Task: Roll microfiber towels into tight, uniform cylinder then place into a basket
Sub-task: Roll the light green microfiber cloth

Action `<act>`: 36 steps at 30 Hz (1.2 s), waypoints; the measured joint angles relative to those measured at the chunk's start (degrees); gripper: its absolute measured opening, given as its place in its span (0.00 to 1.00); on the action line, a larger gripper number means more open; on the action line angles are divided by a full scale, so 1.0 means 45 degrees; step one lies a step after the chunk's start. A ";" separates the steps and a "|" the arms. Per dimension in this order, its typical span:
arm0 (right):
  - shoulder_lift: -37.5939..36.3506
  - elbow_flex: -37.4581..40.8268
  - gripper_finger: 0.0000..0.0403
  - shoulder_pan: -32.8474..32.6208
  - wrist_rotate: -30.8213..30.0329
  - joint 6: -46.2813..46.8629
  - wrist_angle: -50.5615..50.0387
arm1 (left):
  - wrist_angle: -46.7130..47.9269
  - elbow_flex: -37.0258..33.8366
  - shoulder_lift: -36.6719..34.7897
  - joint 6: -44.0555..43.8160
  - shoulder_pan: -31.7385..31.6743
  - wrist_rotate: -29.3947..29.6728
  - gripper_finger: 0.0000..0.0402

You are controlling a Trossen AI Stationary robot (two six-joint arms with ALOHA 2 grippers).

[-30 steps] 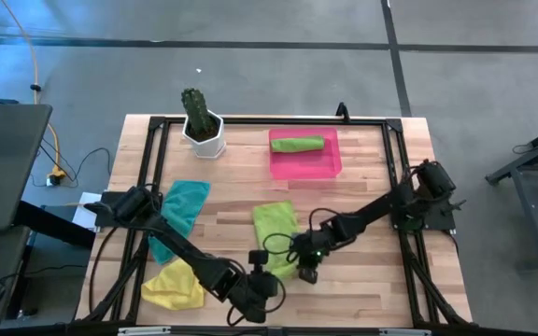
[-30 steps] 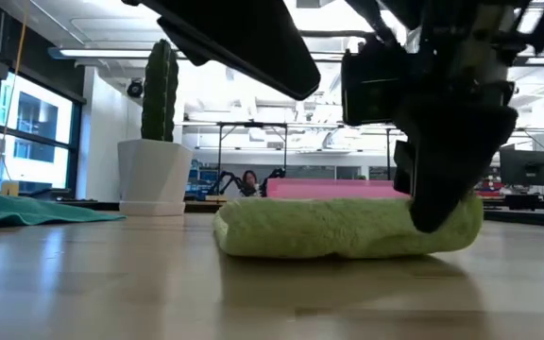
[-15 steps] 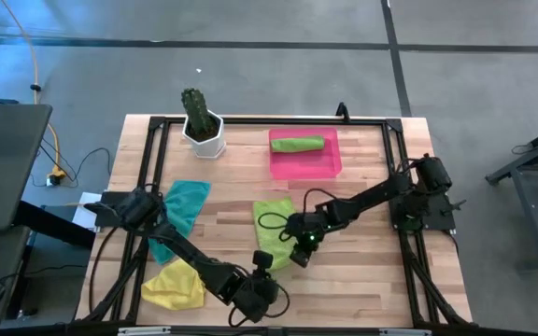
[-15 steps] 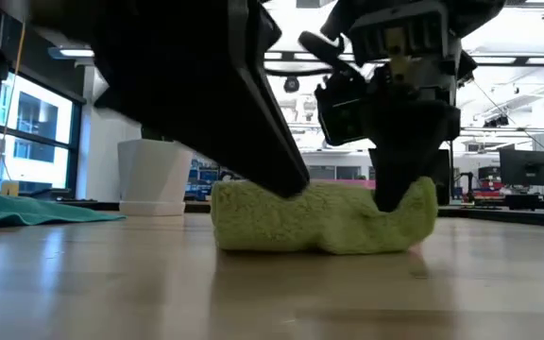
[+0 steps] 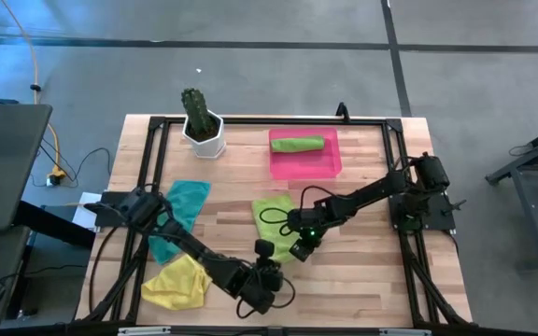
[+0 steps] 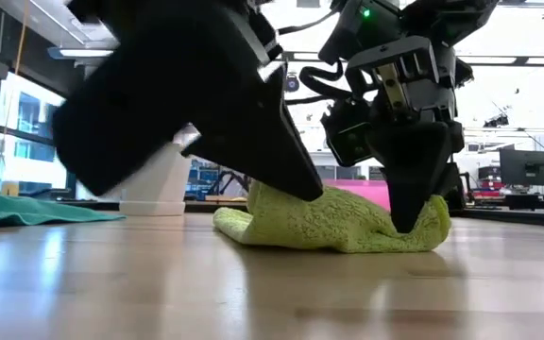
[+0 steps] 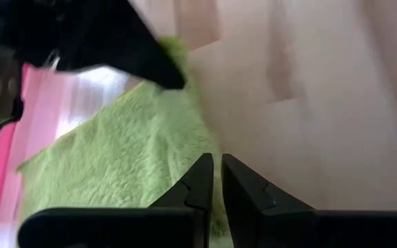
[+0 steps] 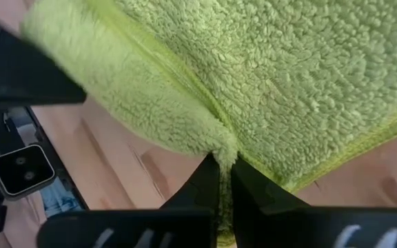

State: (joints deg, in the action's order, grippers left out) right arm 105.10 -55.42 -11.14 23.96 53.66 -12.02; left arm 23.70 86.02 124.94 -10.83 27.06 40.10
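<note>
Tabletop (image 5: pixel 362 271) green towel (image 5: pixel 271 217) roll lies crosswise.

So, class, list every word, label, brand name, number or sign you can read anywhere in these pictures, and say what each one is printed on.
None: no readable text shows in any view.
Green towel, pink basket, cactus pot and wooden table: all plain, no label visible.
Room behind the table in the low view, with its monitor: too far off and too blurred to read anything.
</note>
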 joint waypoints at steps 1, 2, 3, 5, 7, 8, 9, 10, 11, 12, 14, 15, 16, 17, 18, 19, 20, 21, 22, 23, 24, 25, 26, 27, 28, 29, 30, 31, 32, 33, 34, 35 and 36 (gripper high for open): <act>0.0000 0.0000 0.01 0.0000 -0.0008 -0.0020 0.0003 | 0.0134 0.0000 0.0012 -0.0156 -0.0085 0.0007 0.06; 0.0000 0.0000 0.01 0.0000 -0.0033 -0.0033 -0.0007 | 0.0282 0.0000 0.0015 -0.0314 -0.0166 0.0000 0.06; 0.0000 0.0000 0.01 0.0000 -0.0080 -0.0090 -0.0016 | 0.0422 0.0000 0.0015 -0.0529 -0.0239 -0.0029 0.06; 0.0000 0.0000 0.01 0.0000 -0.0084 -0.0236 -0.0011 | 0.0835 0.0000 0.0015 -0.0953 -0.0383 -0.0152 0.06; 0.0000 0.0000 0.01 0.0000 -0.0083 -0.0267 -0.0011 | 0.1331 0.0000 0.0015 -0.1431 -0.0494 -0.0199 0.06; 0.0000 0.0000 0.01 0.0000 -0.0086 -0.0285 -0.0011 | 0.1547 0.0000 0.0015 -0.1663 -0.0533 -0.0196 0.06; 0.0000 0.0000 0.01 0.0000 -0.0088 -0.0359 -0.0012 | 0.1742 0.0000 0.0015 -0.1881 -0.0552 -0.0196 0.06; 0.0000 0.0000 0.01 0.0000 -0.0091 -0.0402 -0.0016 | 0.1916 0.0000 0.0015 -0.2114 -0.0578 -0.0253 0.06; 0.0000 0.0000 0.01 0.0000 -0.0091 -0.0487 -0.0016 | 0.2009 0.0000 0.0015 -0.2277 -0.0604 -0.0468 0.06; 0.0000 0.0000 0.01 0.0000 -0.0091 -0.0566 -0.0016 | 0.2049 0.0000 0.0015 -0.2418 -0.0608 -0.0772 0.06; 0.0000 0.0000 0.01 0.0000 -0.0110 -0.0603 -0.0021 | 0.2065 0.0000 0.0015 -0.2570 -0.0610 -0.1459 0.06; 0.0000 0.0000 0.01 0.0000 -0.0204 -0.0658 -0.0019 | 0.2065 0.0000 0.0016 -0.2570 -0.0605 -0.1706 0.06; 0.0000 0.0000 0.01 0.0000 -0.0292 -0.0750 -0.0021 | 0.2064 -0.0002 0.0041 -0.2570 -0.0605 -0.1794 0.06; 0.0000 0.0000 0.01 0.0000 -0.0324 -0.0867 -0.0021 | 0.2036 0.0000 0.0078 -0.2579 -0.0605 -0.1794 0.06; 0.0000 0.0000 0.01 0.0000 -0.0324 -0.0993 -0.0021 | 0.2058 0.0000 0.0118 -0.2580 -0.0593 -0.1779 0.06; 0.0000 0.0000 0.02 0.0000 -0.0324 -0.1042 -0.0021 | 0.2036 0.0000 0.0180 -0.2596 -0.0587 -0.1808 0.06; 0.0000 0.0000 0.02 0.0000 -0.0336 -0.1125 -0.0026 | 0.2012 0.0008 0.0225 -0.2609 -0.0586 -0.1901 0.06; 0.0000 0.0000 0.02 0.0000 -0.0355 -0.1249 -0.0026 | 0.2015 0.0015 0.0244 -0.2609 -0.0588 -0.2010 0.06; 0.0000 0.0000 0.02 0.0000 -0.0366 -0.1350 -0.0026 | 0.2012 0.0040 0.0313 -0.2623 -0.0587 -0.2109 0.06; 0.0000 0.0000 0.02 0.0000 -0.0370 -0.1374 -0.0029 | 0.1956 0.0055 0.0369 -0.2701 -0.0586 -0.2123 0.06; 0.0000 0.0000 0.02 0.0000 -0.0372 -0.1371 -0.0031 | 0.1944 0.0063 0.0404 -0.2808 -0.0586 -0.2061 0.06; 0.0000 0.0000 0.02 0.0000 -0.0374 -0.1373 -0.0034 | 0.1944 0.0063 0.0422 -0.2889 -0.0569 -0.2004 0.06; 0.0000 0.0000 0.02 0.0000 -0.0383 -0.1379 -0.0037 | 0.1936 0.0058 0.0436 -0.2900 -0.0545 -0.1901 0.06; 0.0000 0.0000 0.02 0.0000 -0.0400 -0.1415 -0.0041 | 0.1931 0.0058 0.0432 -0.2900 -0.0491 -0.1787 0.06; 0.0000 0.0000 0.02 0.0000 -0.0416 -0.1480 -0.0041 | 0.1937 0.0040 0.0370 -0.2900 -0.0412 -0.1601 0.06; 0.0000 0.0000 0.02 0.0000 -0.0416 -0.1523 -0.0041 | 0.1974 0.0014 0.0309 -0.2901 -0.0331 -0.1412 0.06; 0.0000 0.0000 0.02 0.0000 -0.0449 -0.1612 -0.0041 | 0.2044 -0.0015 0.0242 -0.2900 -0.0254 -0.1275 0.06; 0.0000 -0.0003 0.02 0.0000 -0.0553 -0.1698 -0.0039 | 0.2103 0.0000 0.0155 -0.2894 -0.0175 -0.1182 0.06; 0.0000 -0.0005 0.02 -0.0003 -0.0688 -0.1739 -0.0051 | 0.2257 0.0075 0.0029 -0.2883 -0.0092 -0.1149 0.06; 0.0000 -0.0005 0.02 -0.0004 -0.0850 -0.1749 -0.0075 | 0.2327 0.0170 -0.0122 -0.2828 -0.0014 -0.1121 0.06; 0.0000 -0.0005 0.02 0.0000 -0.0926 -0.1810 -0.0103 | 0.2262 0.0267 -0.0277 -0.2832 0.0061 -0.1057 0.06; 0.0000 -0.0005 0.02 0.0000 -0.0956 -0.1954 -0.0124 | 0.2240 0.0376 -0.0362 -0.2827 0.0132 -0.0972 0.06; 0.0000 -0.0005 0.02 0.0000 -0.0965 -0.2068 -0.0133 | 0.2206 0.0476 -0.0383 -0.2822 0.0182 -0.0944 0.06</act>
State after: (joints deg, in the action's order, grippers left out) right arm 105.10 -55.44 -11.14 19.62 44.36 -12.62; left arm 33.63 88.16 123.22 -23.53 27.88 35.86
